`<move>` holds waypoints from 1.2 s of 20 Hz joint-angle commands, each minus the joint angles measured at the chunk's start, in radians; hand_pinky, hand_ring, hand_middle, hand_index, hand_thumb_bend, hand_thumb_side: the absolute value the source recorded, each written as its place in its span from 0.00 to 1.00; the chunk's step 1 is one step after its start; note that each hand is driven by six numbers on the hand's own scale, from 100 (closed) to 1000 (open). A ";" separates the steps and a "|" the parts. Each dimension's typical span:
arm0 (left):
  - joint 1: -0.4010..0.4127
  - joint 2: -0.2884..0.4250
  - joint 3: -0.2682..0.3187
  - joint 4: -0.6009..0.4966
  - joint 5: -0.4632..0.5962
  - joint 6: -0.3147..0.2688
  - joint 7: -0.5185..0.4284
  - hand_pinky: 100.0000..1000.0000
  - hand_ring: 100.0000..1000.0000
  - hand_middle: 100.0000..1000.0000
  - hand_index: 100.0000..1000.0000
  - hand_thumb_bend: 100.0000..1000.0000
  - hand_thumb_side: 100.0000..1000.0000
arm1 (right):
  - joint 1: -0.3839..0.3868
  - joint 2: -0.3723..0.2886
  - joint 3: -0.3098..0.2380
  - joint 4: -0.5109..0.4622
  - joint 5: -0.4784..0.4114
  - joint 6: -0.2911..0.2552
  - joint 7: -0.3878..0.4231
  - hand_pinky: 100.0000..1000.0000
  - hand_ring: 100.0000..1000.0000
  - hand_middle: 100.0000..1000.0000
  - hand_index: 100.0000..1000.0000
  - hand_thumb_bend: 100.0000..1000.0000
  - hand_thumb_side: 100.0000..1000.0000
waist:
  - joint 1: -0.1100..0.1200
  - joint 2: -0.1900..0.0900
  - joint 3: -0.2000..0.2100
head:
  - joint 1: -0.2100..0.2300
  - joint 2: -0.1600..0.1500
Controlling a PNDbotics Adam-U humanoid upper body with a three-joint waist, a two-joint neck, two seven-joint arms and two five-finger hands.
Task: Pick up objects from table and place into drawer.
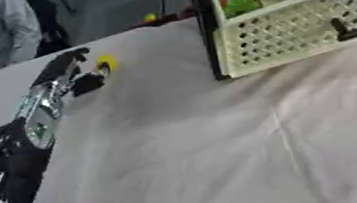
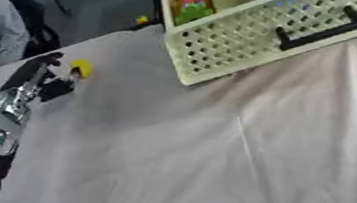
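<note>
The desk (image 1: 226, 157), under a pale creased cloth, carries a cream perforated drawer (image 2: 260, 30) with a black handle, toys already inside, at its far right. The left hand (image 1: 72, 74) reaches to the far left, fingers open near a small yellow object (image 1: 105, 64). Best to grip it, lift clear, then swing right over the drawer's rim before letting go.

One drawer (image 2: 269, 34), several yellow objects (image 1: 105, 64), one robot hand (image 1: 71, 71).
</note>
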 commanded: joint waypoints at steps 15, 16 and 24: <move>-0.025 0.068 0.047 0.020 0.051 0.081 0.045 0.60 0.77 0.83 0.98 0.21 0.83 | -0.016 -0.013 0.005 -0.016 -0.002 -0.019 0.004 0.52 0.46 0.55 0.59 0.00 0.69 | 0.017 0.017 -0.032 | 0.038 -0.056; -0.025 0.069 0.047 0.022 0.049 0.085 0.049 0.59 0.76 0.82 0.98 0.19 0.83 | -0.015 -0.013 0.006 -0.016 -0.001 -0.019 0.003 0.52 0.46 0.55 0.59 0.00 0.70 | 0.018 0.018 -0.032 | 0.039 -0.058; -0.018 0.077 0.053 0.028 0.047 0.096 0.058 0.58 0.76 0.80 0.98 0.17 0.83 | -0.017 -0.009 0.011 -0.016 0.003 -0.021 0.005 0.53 0.46 0.55 0.59 0.00 0.70 | 0.026 0.035 -0.046 | 0.060 -0.081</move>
